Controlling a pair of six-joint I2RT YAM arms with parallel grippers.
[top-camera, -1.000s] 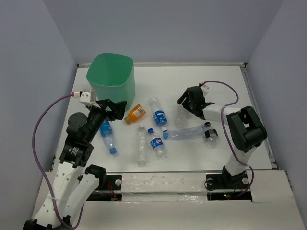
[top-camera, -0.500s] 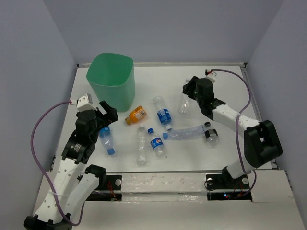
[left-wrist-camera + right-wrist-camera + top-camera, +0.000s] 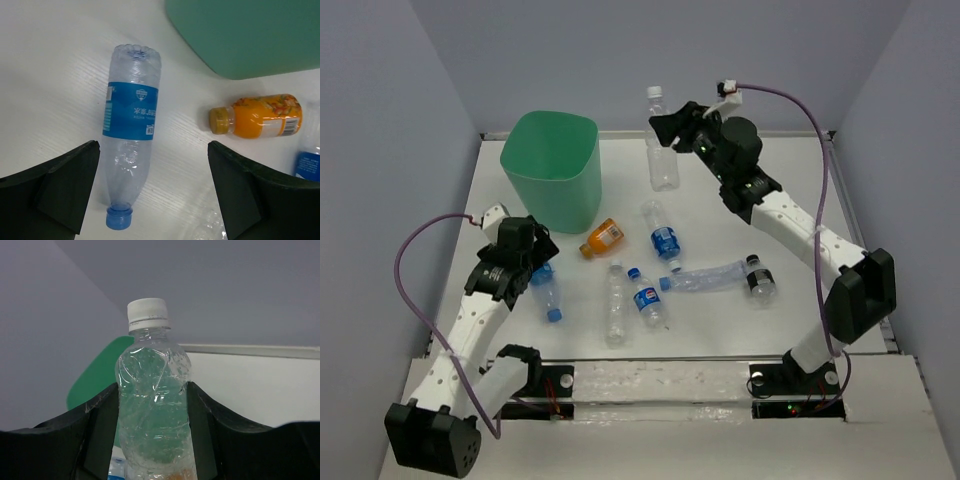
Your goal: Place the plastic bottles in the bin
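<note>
My right gripper (image 3: pixel 670 128) is shut on a clear white-capped bottle (image 3: pixel 662 155), held upright in the air right of the mint-green bin (image 3: pixel 552 170); the wrist view shows the bottle (image 3: pixel 152 405) squeezed between both fingers, the bin (image 3: pixel 97 382) behind it. My left gripper (image 3: pixel 538 250) is open, low over a blue-labelled bottle (image 3: pixel 131 130) lying with its blue cap toward me, nearer my left finger. The orange bottle (image 3: pixel 260 116) lies to the right below the bin (image 3: pixel 245 35). Several more bottles lie mid-table: a blue-label one (image 3: pixel 661 236), a clear one (image 3: pixel 615 305), a small blue one (image 3: pixel 647 297).
A crushed clear bottle (image 3: pixel 710 277) and a dark-capped bottle (image 3: pixel 760 281) lie at the right of the group. White table with a raised rim (image 3: pixel 720 133) at the back and grey walls around.
My right gripper has lifted the clear bottle off the table and carried it up and left toward the bin. My left gripper has come down and back over the blue-labelled bottle.
</note>
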